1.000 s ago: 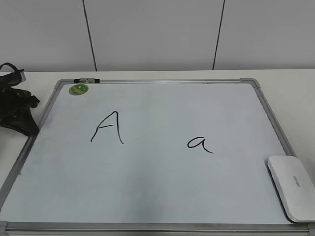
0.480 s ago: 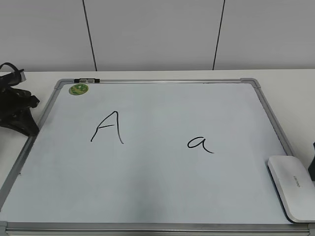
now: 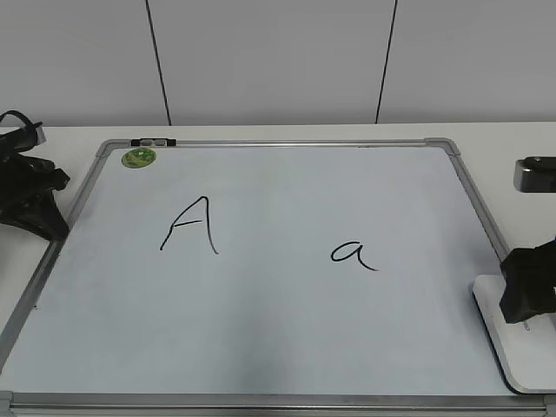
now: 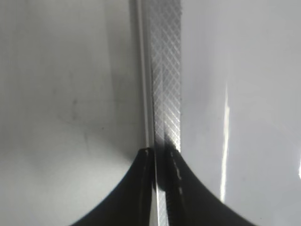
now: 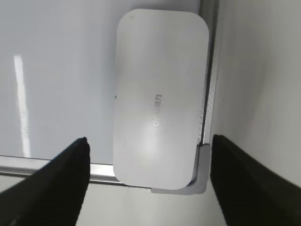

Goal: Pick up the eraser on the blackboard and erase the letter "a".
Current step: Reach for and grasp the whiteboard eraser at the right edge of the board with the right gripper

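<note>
The white eraser (image 3: pixel 521 347) lies flat on the blackboard's near right corner; it fills the middle of the right wrist view (image 5: pixel 160 94). The blackboard (image 3: pixel 278 347) is a white board with a silver frame. The small letter "a" (image 3: pixel 353 254) is written right of centre, the capital "A" (image 3: pixel 191 226) to its left. My right gripper (image 5: pixel 149 155) is open above the eraser, a finger on each side, not touching it; its black body shows at the right edge of the exterior view (image 3: pixel 530 287). My left gripper (image 4: pixel 160 153) is shut over the board's left frame edge (image 4: pixel 165 70).
A round green sticker (image 3: pixel 138 157) and a small dark clip (image 3: pixel 153 142) sit at the board's far left corner. The left arm (image 3: pixel 26 195) rests beside the board's left edge. White table surrounds the board; a white wall stands behind.
My right arm has come into the exterior view from the right edge and now hangs over the eraser. The left arm, eraser and letters have not moved.
</note>
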Motion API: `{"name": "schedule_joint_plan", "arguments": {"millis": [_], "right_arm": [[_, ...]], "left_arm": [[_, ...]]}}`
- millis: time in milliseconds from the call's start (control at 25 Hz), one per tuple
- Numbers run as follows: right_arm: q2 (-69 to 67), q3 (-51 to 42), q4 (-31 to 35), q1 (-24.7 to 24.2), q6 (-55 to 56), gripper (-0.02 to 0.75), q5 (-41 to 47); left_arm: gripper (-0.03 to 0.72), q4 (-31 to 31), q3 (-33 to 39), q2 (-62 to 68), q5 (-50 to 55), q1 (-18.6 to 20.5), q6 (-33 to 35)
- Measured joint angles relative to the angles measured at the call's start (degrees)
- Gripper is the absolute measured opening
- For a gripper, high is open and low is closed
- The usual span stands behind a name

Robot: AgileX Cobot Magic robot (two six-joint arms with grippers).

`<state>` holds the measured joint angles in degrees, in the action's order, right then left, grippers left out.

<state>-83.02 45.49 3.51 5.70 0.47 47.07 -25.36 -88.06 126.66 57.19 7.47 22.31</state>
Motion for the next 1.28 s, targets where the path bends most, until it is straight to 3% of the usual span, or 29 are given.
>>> {"name": "schedule_joint_plan", "arguments": {"millis": [960, 1280], "right_arm": [[-11.6, 0.2, -0.7, 0.2, 4.9, 0.608, -7.2], [-12.9, 0.2, -0.7, 0.2, 4.9, 0.579, -8.2]], "left_arm": [[0.034, 0.0, 0.0, 0.0, 0.0, 0.0, 0.0], [0.034, 0.0, 0.0, 0.0, 0.0, 0.0, 0.0]]}}
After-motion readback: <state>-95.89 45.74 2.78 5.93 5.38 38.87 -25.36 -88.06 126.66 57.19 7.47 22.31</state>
